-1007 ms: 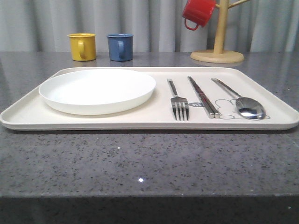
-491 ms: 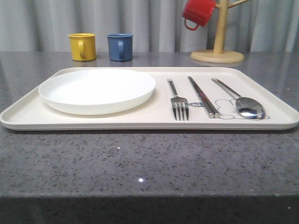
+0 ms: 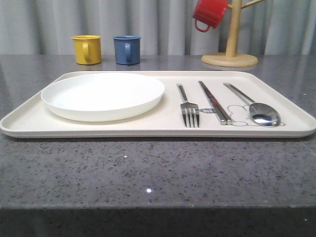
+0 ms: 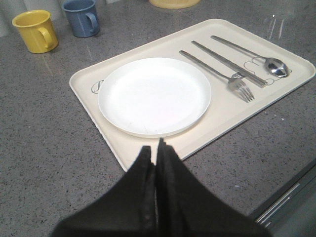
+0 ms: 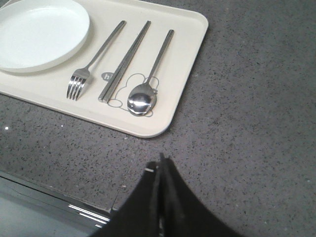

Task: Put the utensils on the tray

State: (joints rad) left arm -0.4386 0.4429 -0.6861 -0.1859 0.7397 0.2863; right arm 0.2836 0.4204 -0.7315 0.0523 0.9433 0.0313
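The cream tray [image 3: 29,123] lies across the table's middle. On its right half three silver utensils rest side by side: a fork [image 3: 188,109], a pair of chopsticks [image 3: 214,102] and a spoon [image 3: 260,112]. The same fork [image 5: 84,71], chopsticks [image 5: 124,60] and spoon [image 5: 144,96] appear in the right wrist view, over a rabbit drawing. My left gripper [image 4: 155,146] is shut and empty, hovering above the tray's near rim [image 4: 113,148] beside the plate. My right gripper [image 5: 160,164] is shut and empty over bare counter, off the tray's near right corner [image 5: 163,126].
A round white plate [image 3: 102,94] fills the tray's left half. Behind the tray stand a yellow mug [image 3: 87,49] and a blue mug [image 3: 126,49]. A wooden mug tree [image 3: 230,55] with a red mug [image 3: 210,13] stands at the back right. The counter's front edge [image 5: 59,197] is near.
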